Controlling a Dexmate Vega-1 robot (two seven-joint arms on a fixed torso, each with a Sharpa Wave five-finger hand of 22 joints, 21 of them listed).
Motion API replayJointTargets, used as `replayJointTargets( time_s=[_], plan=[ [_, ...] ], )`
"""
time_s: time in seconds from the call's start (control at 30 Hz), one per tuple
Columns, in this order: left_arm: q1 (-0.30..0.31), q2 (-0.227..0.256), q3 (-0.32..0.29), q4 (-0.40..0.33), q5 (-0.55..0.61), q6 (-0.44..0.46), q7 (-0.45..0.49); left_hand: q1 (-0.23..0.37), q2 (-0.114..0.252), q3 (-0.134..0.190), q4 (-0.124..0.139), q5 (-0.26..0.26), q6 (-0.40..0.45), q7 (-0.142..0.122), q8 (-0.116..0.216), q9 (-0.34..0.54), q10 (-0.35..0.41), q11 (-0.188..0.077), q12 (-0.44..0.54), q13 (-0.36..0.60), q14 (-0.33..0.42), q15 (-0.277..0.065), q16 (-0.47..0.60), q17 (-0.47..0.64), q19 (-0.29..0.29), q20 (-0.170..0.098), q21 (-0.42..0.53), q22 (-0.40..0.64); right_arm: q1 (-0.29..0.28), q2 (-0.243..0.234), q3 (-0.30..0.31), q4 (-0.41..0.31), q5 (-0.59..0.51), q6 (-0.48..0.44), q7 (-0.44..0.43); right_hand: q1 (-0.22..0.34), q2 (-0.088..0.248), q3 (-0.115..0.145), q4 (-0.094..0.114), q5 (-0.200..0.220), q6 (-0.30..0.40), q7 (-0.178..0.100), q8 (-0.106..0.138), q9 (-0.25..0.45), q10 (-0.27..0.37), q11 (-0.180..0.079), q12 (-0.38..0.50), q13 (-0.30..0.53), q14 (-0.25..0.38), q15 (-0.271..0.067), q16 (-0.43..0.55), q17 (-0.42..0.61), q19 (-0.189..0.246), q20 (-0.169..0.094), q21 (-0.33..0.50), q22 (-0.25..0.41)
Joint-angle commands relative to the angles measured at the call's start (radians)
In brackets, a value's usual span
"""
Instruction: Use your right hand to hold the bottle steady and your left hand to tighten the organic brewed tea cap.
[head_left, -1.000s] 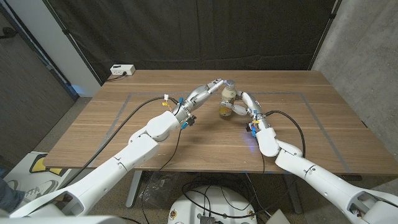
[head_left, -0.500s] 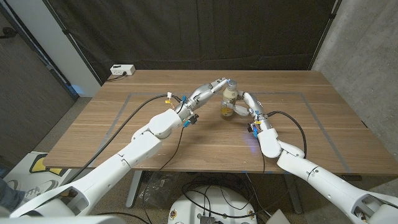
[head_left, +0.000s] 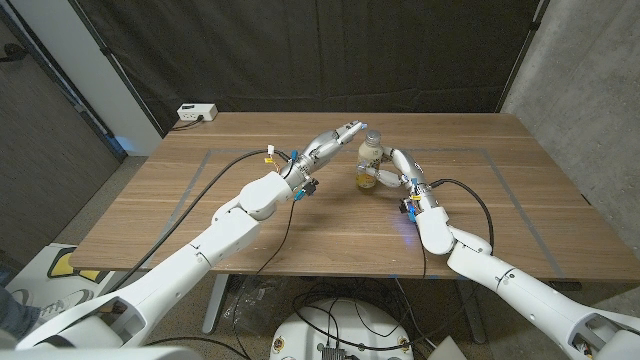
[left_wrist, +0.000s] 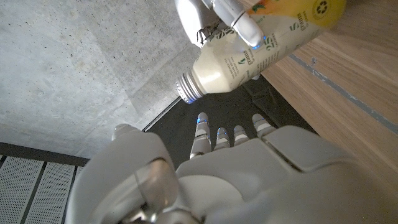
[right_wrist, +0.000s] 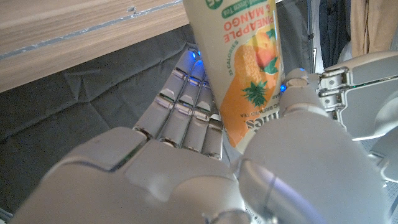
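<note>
The tea bottle (head_left: 368, 160) stands upright at the middle of the table, pale with an orange pineapple-mango label (right_wrist: 244, 68) and a silver cap (head_left: 372, 135). My right hand (head_left: 391, 174) grips its lower body from the right, fingers and thumb wrapped around the label (right_wrist: 186, 155). My left hand (head_left: 335, 140) hovers just left of the cap with its fingers stretched out, holding nothing. In the left wrist view the cap (left_wrist: 186, 88) sits a short gap beyond my left hand (left_wrist: 211, 174), and the right hand's fingers (left_wrist: 239, 22) lie on the bottle.
A white power strip (head_left: 197, 113) lies at the table's back left corner. Grey tape lines (head_left: 470, 152) mark a rectangle on the wooden table (head_left: 520, 210). A black cable (head_left: 215, 175) runs along my left arm over the table.
My left hand has come off the cap and drawn back a little to the left. The right hand and the bottle have stayed put.
</note>
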Motion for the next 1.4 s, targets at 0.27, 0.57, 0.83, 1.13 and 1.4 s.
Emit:
replayJointTargets(
  time_s=[0.27,0.57,0.83,1.13,1.4],
  plan=[
    [0.066,0.029,-0.013,-0.073,0.006,0.011,0.046,0.011,0.002,0.0,0.005,-0.002,0.055,0.021,0.017,0.004,-0.001,0.003,0.003,0.001,-0.053,-0.002,0.006,0.004,-0.179,0.0,0.008,0.005,0.018,0.012,-0.002,0.033,0.013,0.02,0.009,0.19,0.201,0.016,0.01,0.005,0.079,-0.072,-0.005,0.006,0.015,-0.014,-0.002,0.001,0.01,-0.097,-0.001,0.003,-0.005,-0.087,0.007,0.006],
    [0.053,0.024,0.002,-0.06,-0.003,0.007,0.014,0.013,0.002,0.001,0.005,-0.002,0.072,0.036,0.021,0.004,0.0,0.002,0.003,0.0,-0.055,-0.002,0.005,0.004,-0.184,0.001,0.006,0.005,0.023,0.018,-0.007,0.039,0.009,0.023,0.006,0.189,0.202,0.016,0.012,0.004,0.08,-0.072,-0.006,0.006,0.014,-0.012,-0.004,0.001,0.01,-0.095,-0.001,0.003,-0.005,-0.087,0.009,0.006],
    [0.03,0.013,0.018,-0.042,0.0,0.01,-0.008,0.015,0.002,0.001,0.005,-0.002,0.076,0.038,0.021,0.004,-0.001,0.002,0.003,0.0,-0.057,-0.001,0.004,0.004,-0.187,0.003,0.005,0.005,0.016,0.014,-0.005,0.031,0.005,0.022,-0.001,0.189,0.202,0.016,0.013,0.004,0.08,-0.071,-0.007,0.006,0.016,-0.014,-0.004,0.001,0.01,-0.095,-0.001,0.004,-0.007,-0.088,0.01,0.006],
    [-0.004,-0.001,0.037,-0.016,0.003,0.02,-0.036,0.016,0.003,0.001,0.005,-0.002,0.085,0.04,0.022,0.004,-0.001,0.003,0.003,0.0,-0.059,0.0,0.003,0.004,-0.186,0.002,0.006,0.005,0.006,0.006,0.001,0.016,-0.002,0.02,-0.01,0.192,0.201,0.018,0.012,0.004,0.082,-0.071,-0.008,0.006,0.017,-0.012,-0.005,0.001,0.011,-0.096,-0.001,0.003,-0.006,-0.087,0.012,0.006],
    [-0.035,-0.015,0.049,0.011,0.007,0.014,-0.057,0.017,0.003,0.002,0.006,-0.002,0.088,0.04,0.021,0.004,-0.001,0.004,0.003,0.0,-0.058,-0.001,0.004,0.004,-0.188,0.002,0.005,0.005,-0.011,-0.002,0.009,-0.003,-0.006,0.006,-0.017,0.194,0.202,0.019,0.012,0.005,0.083,-0.07,-0.009,0.007,0.019,-0.012,-0.006,0.001,0.01,-0.096,-0.001,0.003,-0.006,-0.087,0.013,0.005]
  ],
)
